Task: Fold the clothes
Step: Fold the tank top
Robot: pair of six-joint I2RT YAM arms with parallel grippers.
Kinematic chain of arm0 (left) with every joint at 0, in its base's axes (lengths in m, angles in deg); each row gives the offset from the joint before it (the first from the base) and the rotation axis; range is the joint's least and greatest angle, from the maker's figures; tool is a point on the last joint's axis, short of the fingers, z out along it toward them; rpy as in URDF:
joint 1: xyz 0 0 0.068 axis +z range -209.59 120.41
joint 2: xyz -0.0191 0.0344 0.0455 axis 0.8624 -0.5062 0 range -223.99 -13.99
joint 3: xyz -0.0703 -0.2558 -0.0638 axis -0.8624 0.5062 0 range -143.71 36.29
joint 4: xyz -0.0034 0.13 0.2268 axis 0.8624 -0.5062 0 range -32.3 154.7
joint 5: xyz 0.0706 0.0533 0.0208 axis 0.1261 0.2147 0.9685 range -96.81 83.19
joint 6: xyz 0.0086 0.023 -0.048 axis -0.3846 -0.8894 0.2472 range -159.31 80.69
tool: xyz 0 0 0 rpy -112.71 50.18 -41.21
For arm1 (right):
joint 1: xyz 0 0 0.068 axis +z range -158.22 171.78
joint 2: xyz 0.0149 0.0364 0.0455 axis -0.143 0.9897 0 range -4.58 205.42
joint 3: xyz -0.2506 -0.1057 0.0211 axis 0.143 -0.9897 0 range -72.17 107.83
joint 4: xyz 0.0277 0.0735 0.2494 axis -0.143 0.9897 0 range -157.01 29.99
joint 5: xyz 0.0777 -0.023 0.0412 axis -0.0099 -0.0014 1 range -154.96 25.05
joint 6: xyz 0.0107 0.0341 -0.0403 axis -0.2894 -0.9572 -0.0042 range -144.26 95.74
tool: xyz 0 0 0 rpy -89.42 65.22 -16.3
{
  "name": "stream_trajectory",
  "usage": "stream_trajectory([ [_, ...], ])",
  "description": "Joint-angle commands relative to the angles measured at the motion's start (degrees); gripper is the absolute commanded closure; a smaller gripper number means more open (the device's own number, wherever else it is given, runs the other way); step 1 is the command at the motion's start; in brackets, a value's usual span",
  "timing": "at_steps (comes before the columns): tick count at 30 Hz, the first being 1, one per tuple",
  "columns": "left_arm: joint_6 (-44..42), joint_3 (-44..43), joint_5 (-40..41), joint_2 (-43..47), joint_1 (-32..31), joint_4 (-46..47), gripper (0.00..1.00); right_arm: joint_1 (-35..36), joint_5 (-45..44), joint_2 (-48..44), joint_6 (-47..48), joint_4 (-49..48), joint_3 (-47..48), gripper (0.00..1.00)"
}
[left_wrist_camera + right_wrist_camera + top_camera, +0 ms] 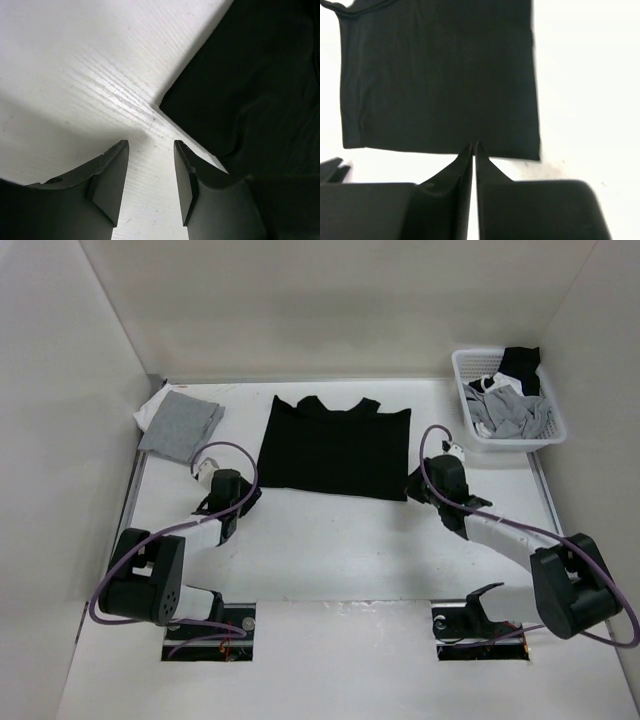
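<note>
The clothes lie flat and spread in the middle of the table, with the two shoulders pointing away from the arms and the near hem facing them.

The right gripper sits at that hem, towards its right corner. Its jaws are fully shut. No fabric is pinched there. If the tips next close just short of the edge, they come up with nothing, or with the top layer only.

The left gripper is parted and empty, over bare table just beside the left near corner. Closing where it stands would likely catch nothing.

The main risk is an uneven lift. With one side gripped and the other free, the cloth would drag askew and wrinkle, and the fold would land crooked.

The grey cloth and the basket are well apart from the clothes, so snagging either seems unlikely.
</note>
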Motion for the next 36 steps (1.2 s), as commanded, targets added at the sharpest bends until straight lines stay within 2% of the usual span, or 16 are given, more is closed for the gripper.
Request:
stream_trajectory([
  [1,1.5,-1.2,-2.5,-2.1,1.3,5.7,0.6,0.8,-2.4,-3.6,-0.9,-4.9,-3.8,0.87],
  [6,3.3,-3.4,-2.2,-7.7,2.1,9.1,0.62,0.6,-3.0,-5.6,-2.5,-6.0,-8.6,0.73],
  [12,4.3,-4.4,-1.9,-11.3,2.1,10.7,0.79,-0.1,-4.6,-5.3,-5.1,-7.5,-11.1,0.66],
  [18,5.4,-4.8,-1.5,-13.2,2.2,12.5,0.95,0.0,-5.5,-0.4,-8.6,-7.6,-10.3,0.57],
  [22,5.7,-3.8,-1.2,-11.9,2.5,13.2,0.97,0.0,-5.9,3.6,-10.5,-7.8,-7.7,0.55],
  [28,5.8,-2.5,-1.4,-10.7,3.3,13.9,0.97,0.1,-6.0,7.7,-14.7,-9.5,-6.2,0.62],
  [32,5.9,-2.3,-1.9,-10.8,3.4,14.3,0.97,0.1,-6.5,8.1,-16.9,-9.6,-6.4,0.73],
  [36,6.1,-2.6,-2.2,-11.2,3.4,14.6,0.98,0.1,-7.1,8.4,-17.5,-9.7,-6.1,0.88],
])
